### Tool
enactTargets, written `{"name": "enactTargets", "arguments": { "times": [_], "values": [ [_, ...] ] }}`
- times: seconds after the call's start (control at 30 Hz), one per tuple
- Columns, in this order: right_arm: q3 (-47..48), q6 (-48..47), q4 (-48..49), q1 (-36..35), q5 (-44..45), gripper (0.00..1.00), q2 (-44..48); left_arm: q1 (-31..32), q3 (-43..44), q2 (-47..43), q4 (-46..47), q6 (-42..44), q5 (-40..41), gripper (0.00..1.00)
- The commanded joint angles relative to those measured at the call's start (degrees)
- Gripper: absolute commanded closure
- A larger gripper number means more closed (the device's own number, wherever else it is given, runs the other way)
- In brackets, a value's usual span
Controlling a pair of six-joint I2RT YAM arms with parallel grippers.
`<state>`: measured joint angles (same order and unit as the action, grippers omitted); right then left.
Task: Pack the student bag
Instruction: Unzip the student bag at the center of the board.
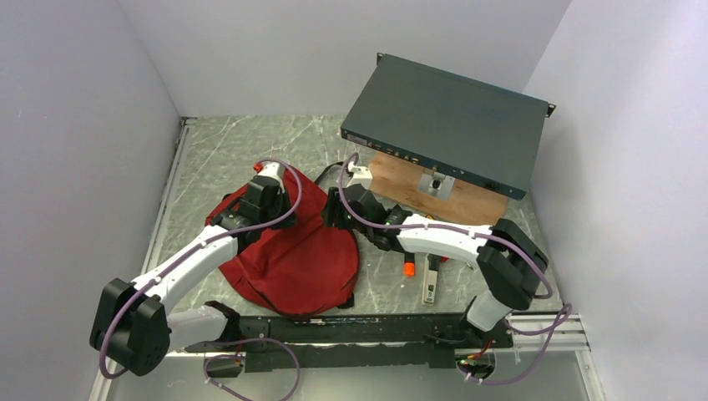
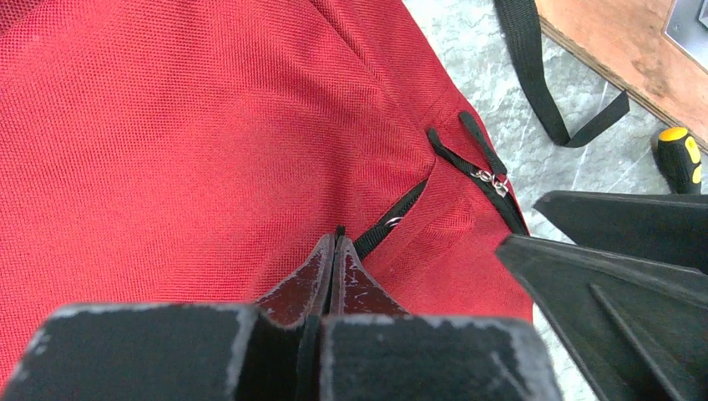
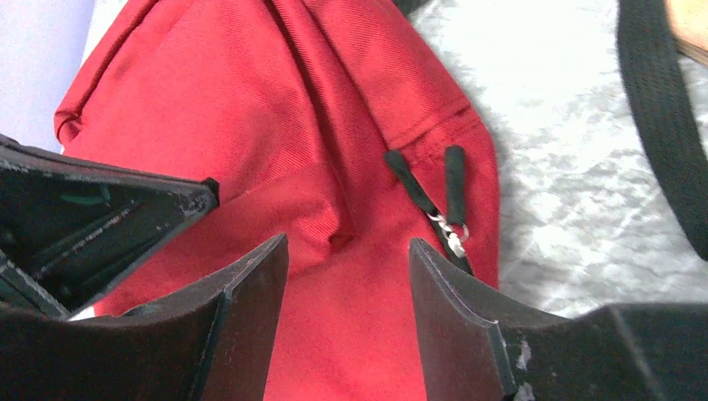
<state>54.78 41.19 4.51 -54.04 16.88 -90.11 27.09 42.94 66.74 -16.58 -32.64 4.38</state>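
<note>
Top external view: the bag (image 1: 292, 251) lies left of centre, with both arms over its far end. The left gripper (image 2: 334, 242) is clenched at the zip line (image 2: 388, 225); I cannot tell whether it pinches anything. The right gripper (image 3: 347, 246) hangs released over the fabric. It is the nearer one to the zip pulls (image 3: 451, 224), which lie just past one fingertip.

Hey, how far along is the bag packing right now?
Nothing looks packed yet; the student bag lies slack. In hand: the left claw is shut on what looks like a black zip pull; the right claw hangs open beside it. Left: unzip the bag and load items, such as the screwdriver nearby.
</note>
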Motion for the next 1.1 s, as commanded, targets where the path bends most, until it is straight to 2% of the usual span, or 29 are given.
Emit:
{"name": "enactTargets", "arguments": {
  "times": [0.0, 0.2, 0.4, 0.53, 0.63, 0.83, 1.07],
  "values": [
    [6.63, -1.05, -0.66, -0.44, -1.95, 0.42, -3.57, 0.06, 0.01, -1.54, 1.03, 0.24, -0.1, 1.0],
    [8.84, -0.64, 1.1, -0.45, -4.33, 0.41, -7.7, 0.02, -1.92, -4.61, 1.48, 0.39, -0.71, 1.0],
    [8.25, -0.42, 3.31, -0.63, -4.32, 0.47, -10.29, 0.02, -3.67, -7.18, 1.93, -0.32, -3.73, 1.0],
    [5.23, -1.13, 7.3, -0.63, -5.36, 0.73, -9.45, 0.01, -5.1, -8.69, 1.66, -0.84, -3.85, 1.0],
    [2.65, -3.82, 10.46, -0.63, -4.8, 1.0, -8.34, -0.02, -5.52, -9.08, 0.14, -0.45, -3.2, 1.0],
    [-0.56, -11.26, 14.23, -0.35, -2.5, 1.0, -7.1, -0.03, -8.68, -14.88, -2.54, -0.41, -2.66, 1.0],
    [-1.74, -15.75, 16.98, -0.19, -2.67, 1.0, -6.31, -0.02, -11.87, -26.34, -11.32, -1.15, -0.09, 1.0]
  ]
}}
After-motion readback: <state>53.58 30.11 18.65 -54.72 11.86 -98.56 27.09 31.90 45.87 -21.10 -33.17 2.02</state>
